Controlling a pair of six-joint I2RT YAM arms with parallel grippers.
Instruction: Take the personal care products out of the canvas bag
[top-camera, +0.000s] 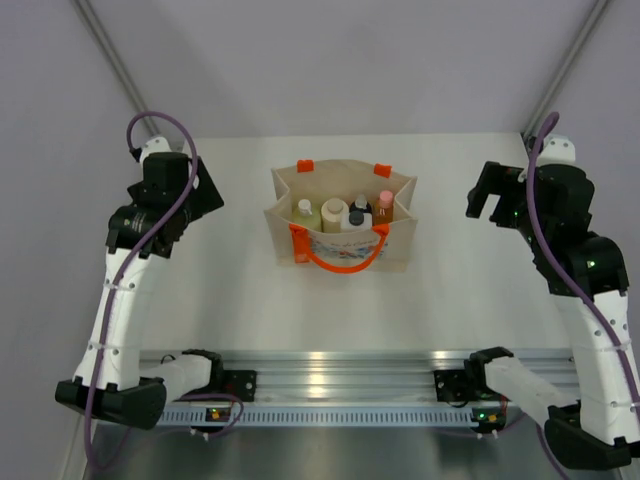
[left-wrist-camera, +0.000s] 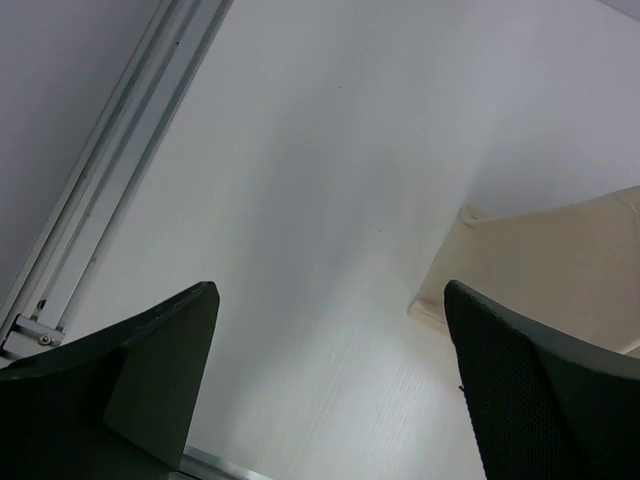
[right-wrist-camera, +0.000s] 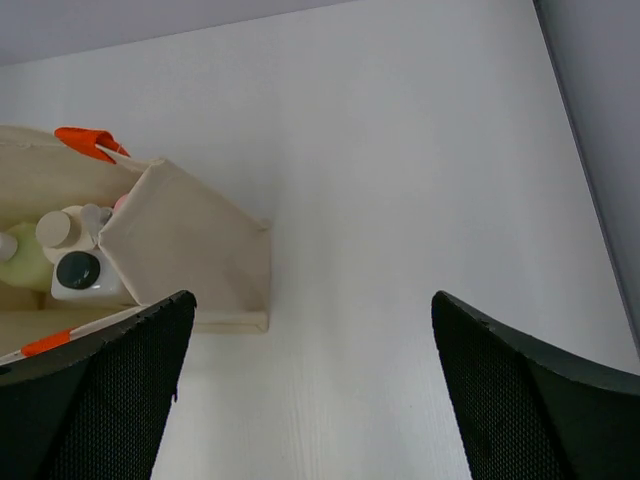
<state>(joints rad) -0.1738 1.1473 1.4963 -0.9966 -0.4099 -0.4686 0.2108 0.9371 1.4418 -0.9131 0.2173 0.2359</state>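
Note:
The canvas bag (top-camera: 340, 238) stands upright mid-table, open at the top, with orange loop handles (top-camera: 340, 262). Inside stand the personal care products: a pale yellow-green bottle (top-camera: 305, 214), a cream cylinder (top-camera: 333, 214), a white bottle with dark cap (top-camera: 356, 219) and a slim amber bottle with pink cap (top-camera: 384, 206); a further dark cap shows behind them. My left gripper (top-camera: 205, 188) is open and empty, left of the bag. My right gripper (top-camera: 486, 193) is open and empty, right of it. The right wrist view shows the bag (right-wrist-camera: 190, 245) and the dark-capped bottle (right-wrist-camera: 80, 275).
The left wrist view shows a bag corner (left-wrist-camera: 560, 260) on the white table (left-wrist-camera: 330, 150) and a metal frame rail (left-wrist-camera: 110, 180) at the left. An aluminium rail (top-camera: 340, 375) with both arm bases runs along the near edge. Grey walls close in the back and sides.

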